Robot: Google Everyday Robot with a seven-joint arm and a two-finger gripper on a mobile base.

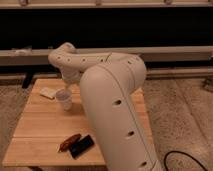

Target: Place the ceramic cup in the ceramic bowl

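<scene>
The ceramic cup (pixel 64 99), small and whitish-grey, stands upright on the wooden table (pixel 45 125) at its back left. My gripper (pixel 69 85) hangs at the end of the arm, right above the cup and slightly to its right. The big white arm (pixel 112 100) covers the table's right half. The ceramic bowl is not in view; it may be hidden behind the arm.
A flat white object (pixel 48 93) lies left of the cup near the back edge. A reddish-brown item (pixel 69 142) and a black flat item (pixel 81 146) lie near the front edge. A black cable (pixel 182 159) runs on the floor at right.
</scene>
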